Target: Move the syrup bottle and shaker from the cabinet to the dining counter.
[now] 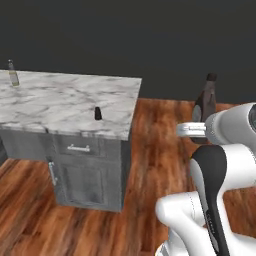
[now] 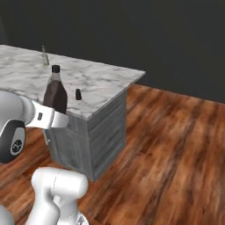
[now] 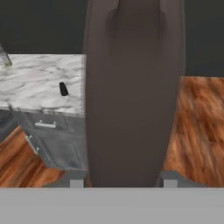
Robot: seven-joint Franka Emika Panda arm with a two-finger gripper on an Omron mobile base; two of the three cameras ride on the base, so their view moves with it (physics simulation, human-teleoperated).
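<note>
Far left on the counter (image 1: pixel 60 102) stands a slim bottle (image 1: pixel 12 74). The shaker (image 1: pixel 98 113) already stands upright near the counter's front edge. To the right, off the counter and over the floor (image 1: pixel 155 150), my gripper (image 3: pixel 124 177) pinches the syrup (image 2: pixel 55 92) low on its body — upright. It likely handles as rigid, smooth, bottom-heavy, so a low hold suits. Its dark body hides the fill level — contents cannot be told.

White rounded arm (image 1: pixel 220 170); dark joints, black stripe.
</note>
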